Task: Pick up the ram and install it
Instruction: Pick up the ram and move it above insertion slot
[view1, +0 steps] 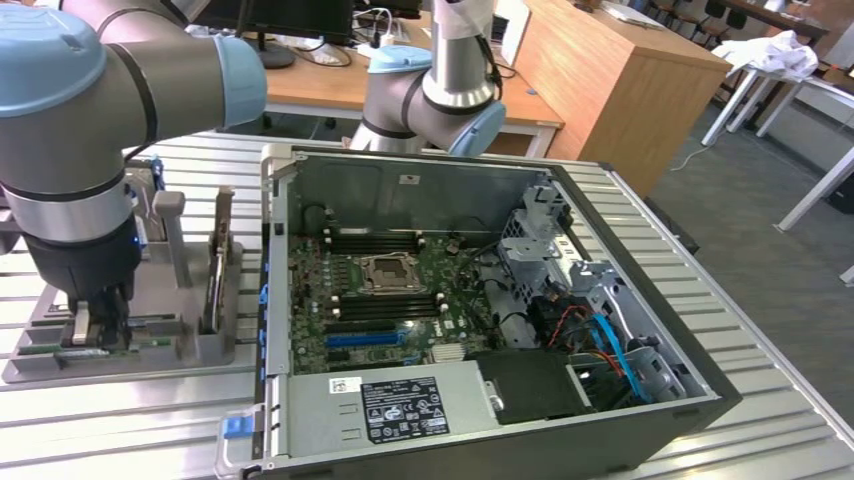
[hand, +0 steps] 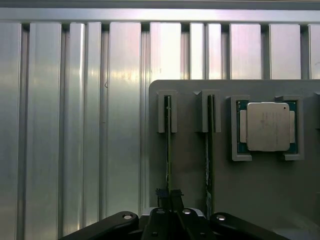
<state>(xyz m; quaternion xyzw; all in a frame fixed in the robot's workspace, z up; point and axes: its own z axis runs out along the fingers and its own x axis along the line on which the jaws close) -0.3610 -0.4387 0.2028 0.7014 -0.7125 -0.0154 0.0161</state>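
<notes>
One ram (hand: 168, 145) stands on edge in the grey holder (hand: 188, 150), at nine o'clock from the computer case (view1: 400, 185) in the exterior view, with my gripper (hand: 169, 194) pinched almost shut on its thin edge, so a crooked pull might bend it or jam it.
</notes>
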